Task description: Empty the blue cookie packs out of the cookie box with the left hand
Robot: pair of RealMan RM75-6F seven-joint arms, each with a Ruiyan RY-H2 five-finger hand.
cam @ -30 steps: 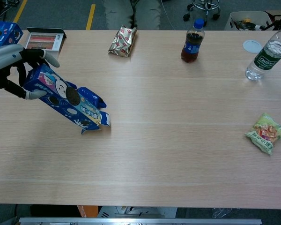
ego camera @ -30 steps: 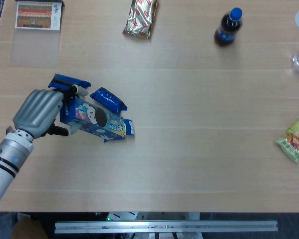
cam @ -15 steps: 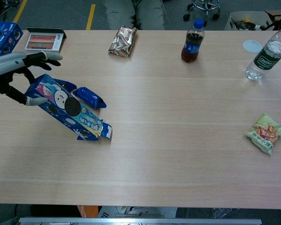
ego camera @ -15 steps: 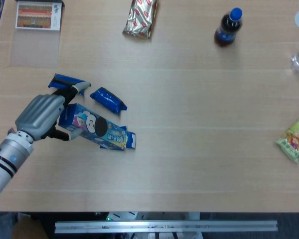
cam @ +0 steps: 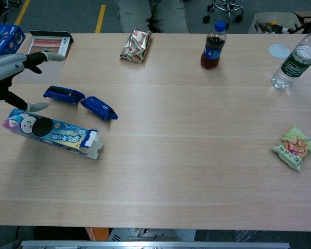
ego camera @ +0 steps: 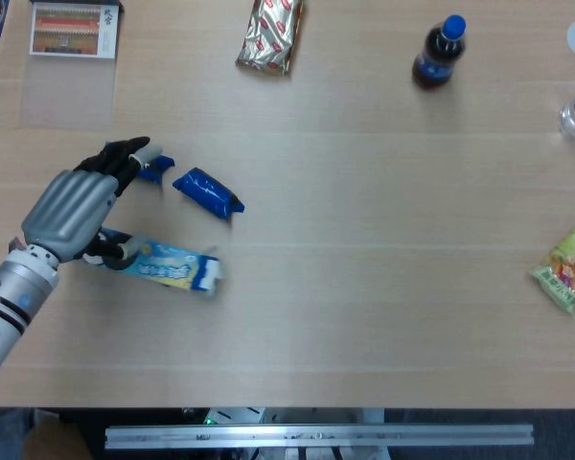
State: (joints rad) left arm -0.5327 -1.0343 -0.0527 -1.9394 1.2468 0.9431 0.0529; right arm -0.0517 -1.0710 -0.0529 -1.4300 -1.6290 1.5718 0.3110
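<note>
The cookie box [cam: 51, 134] is still coming down onto the table [cam: 197, 155] near its left edge, its open flap end pointing right. The left hand [ego camera: 72, 213] sits over the box's closed end with its fingers [cam: 39, 56] spread apart; in the chest view the thumb hangs just above the box, and whether it touches cannot be told. Two blue packs lie on the table beyond the box: one pack [cam: 64, 94] just past the fingers, the other pack [cam: 99, 108] beside it to the right, tilted. Far left at the back are a blue carton [cam: 4, 38] and a flat card [cam: 48, 44]. Further right stand a foil bag [cam: 135, 45], a cola bottle [cam: 212, 46], a white lid [cam: 279, 51] and a water bottle [cam: 295, 59]. A green snack bag [cam: 294, 147] lies near the right edge.
</note>
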